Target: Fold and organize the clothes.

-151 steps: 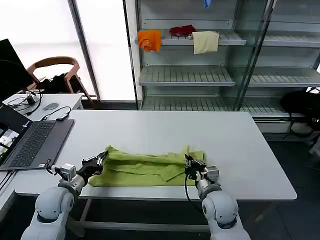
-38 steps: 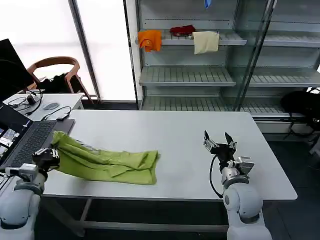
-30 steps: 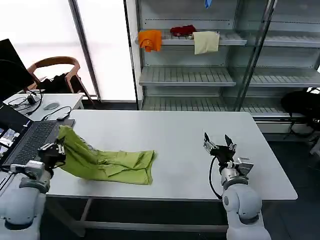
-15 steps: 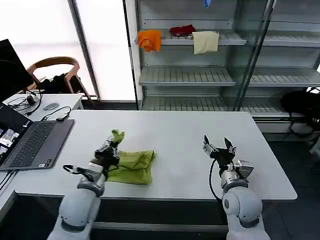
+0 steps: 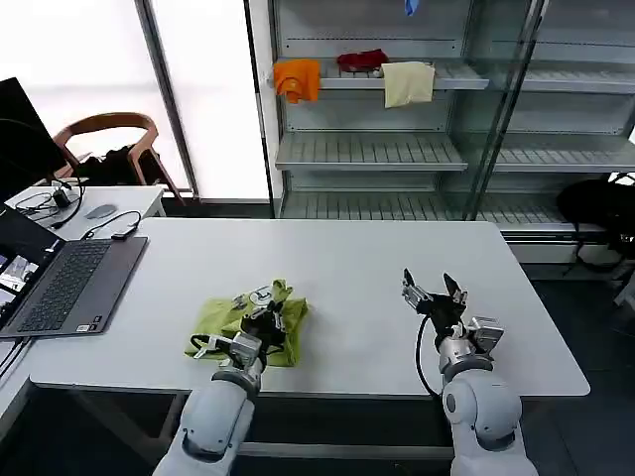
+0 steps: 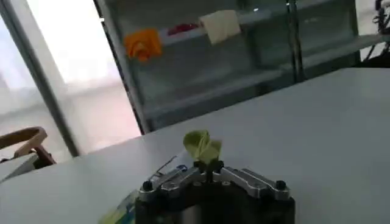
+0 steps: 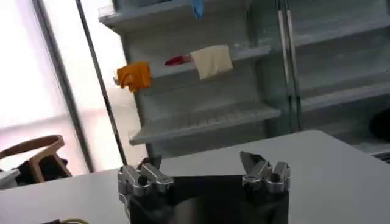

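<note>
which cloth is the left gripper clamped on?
The lime-green T-shirt on the table, in the left gripper; the orange, red and cream cloths sit on the shelf.

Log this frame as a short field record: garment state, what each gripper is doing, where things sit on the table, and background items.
garment: lime T-shirt, bunched in a compact fold at the table's near edge
left gripper: shut on a pinch of the T-shirt, at the bundle's right end
right gripper: open, holding nothing, raised above the table right of the shirt
laptop: open, at the table's left end
shelf: orange cloth, red cloth and cream cloth on the upper rack behind
</note>
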`<act>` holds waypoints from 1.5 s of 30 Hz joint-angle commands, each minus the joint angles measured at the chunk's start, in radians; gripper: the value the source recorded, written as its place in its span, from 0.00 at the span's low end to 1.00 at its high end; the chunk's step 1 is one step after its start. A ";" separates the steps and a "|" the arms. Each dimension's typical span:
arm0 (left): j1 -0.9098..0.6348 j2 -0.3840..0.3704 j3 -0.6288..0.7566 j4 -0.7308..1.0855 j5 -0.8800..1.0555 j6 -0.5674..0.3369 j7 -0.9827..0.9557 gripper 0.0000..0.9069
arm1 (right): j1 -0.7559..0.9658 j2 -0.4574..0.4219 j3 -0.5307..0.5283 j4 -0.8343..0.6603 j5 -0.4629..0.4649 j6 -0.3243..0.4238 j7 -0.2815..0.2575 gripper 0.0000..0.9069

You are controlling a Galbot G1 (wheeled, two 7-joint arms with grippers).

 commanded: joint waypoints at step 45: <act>0.095 0.148 -0.447 -0.008 -0.530 0.008 0.067 1.00 | 0.008 -0.016 0.021 -0.011 0.015 -0.013 0.000 1.00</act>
